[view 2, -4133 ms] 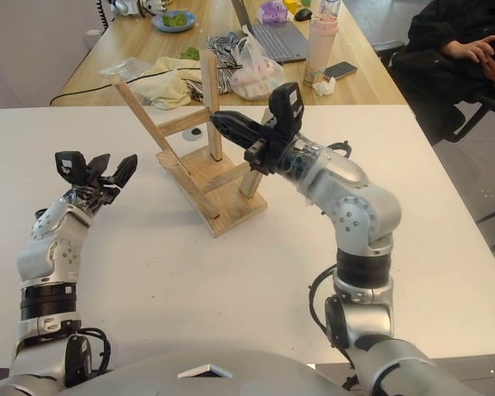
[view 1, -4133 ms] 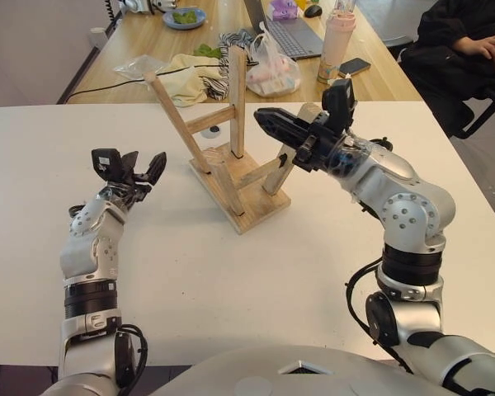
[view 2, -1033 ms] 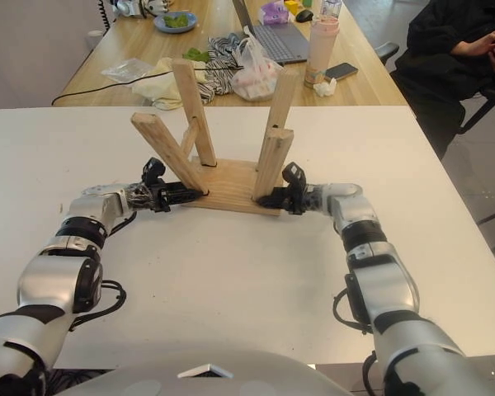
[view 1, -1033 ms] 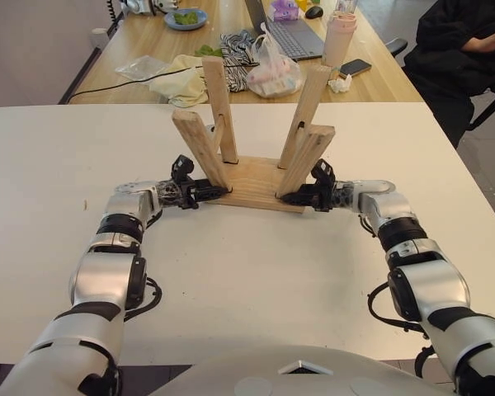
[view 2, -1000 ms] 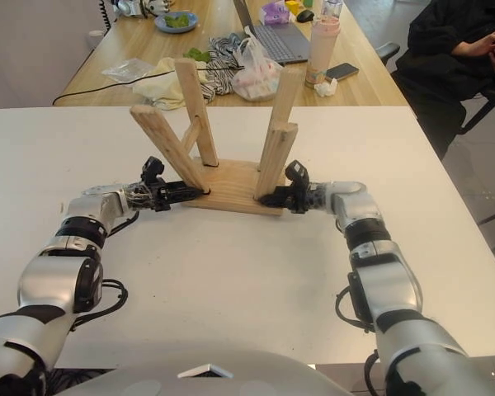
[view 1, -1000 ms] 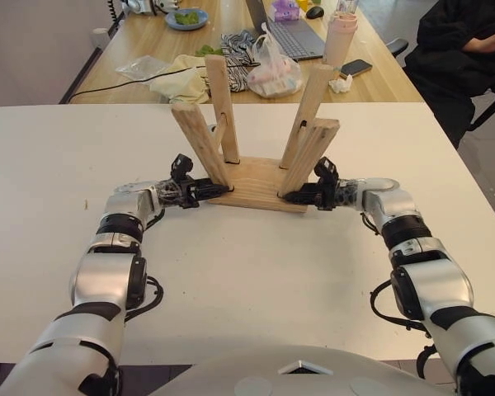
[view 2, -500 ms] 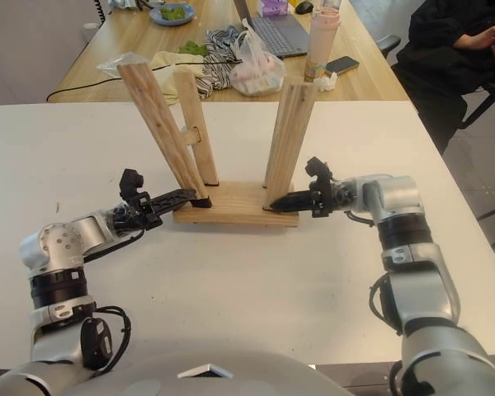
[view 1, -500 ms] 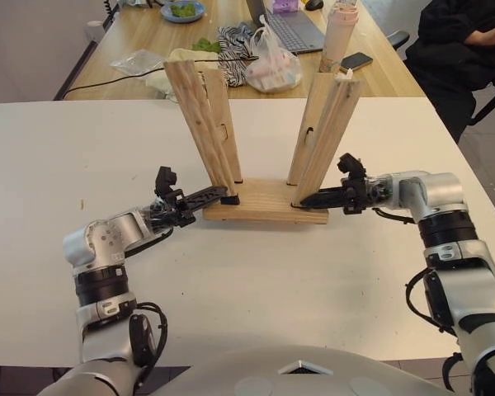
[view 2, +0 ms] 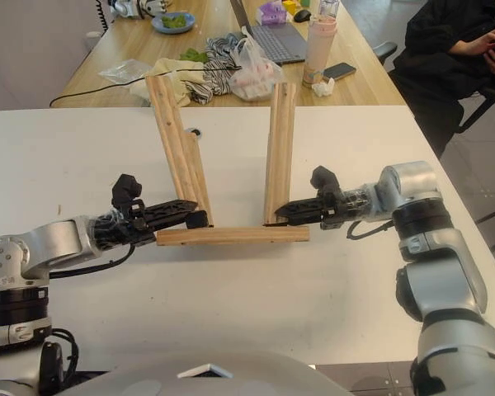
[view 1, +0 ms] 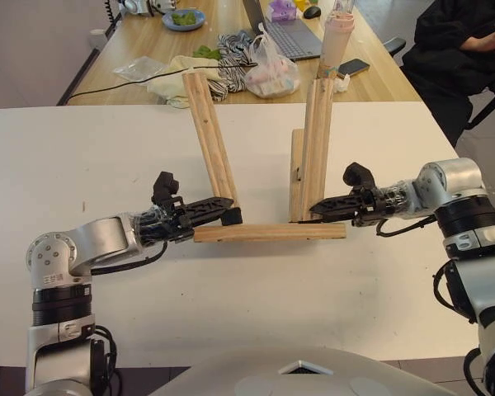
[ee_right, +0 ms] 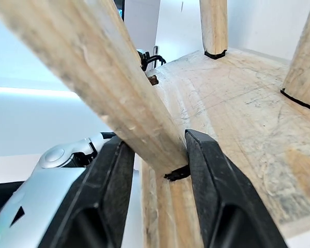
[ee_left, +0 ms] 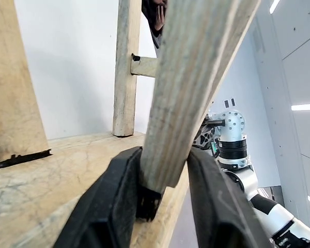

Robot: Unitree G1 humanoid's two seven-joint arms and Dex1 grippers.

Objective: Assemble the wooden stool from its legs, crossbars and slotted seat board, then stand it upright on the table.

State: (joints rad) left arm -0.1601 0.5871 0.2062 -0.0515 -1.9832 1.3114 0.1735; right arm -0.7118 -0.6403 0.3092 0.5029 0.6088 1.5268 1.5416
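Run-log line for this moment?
stool: assembled, upside down, legs up | left gripper: shut on stool at a leg base | right gripper: shut on stool at a leg base | upright: not yet

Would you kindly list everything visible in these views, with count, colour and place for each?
stool: one, pale wood, upside down over the white table, legs pointing up
white table: one, white, in front of the robot
wooden table: one, light brown, behind the white table
laptop: one, grey, on the wooden table
bottle: one, pink, right of the laptop
phone: one, dark, right of the bottle
plastic bag: one, clear, in front of the laptop
striped cloth: one, black and white, left of the bag
yellow cloth: one, pale yellow, left of the striped cloth
bowl: one, blue, far left
left end effector: one, black, clamped on a left leg's base
right end effector: one, black, clamped on a right leg's base
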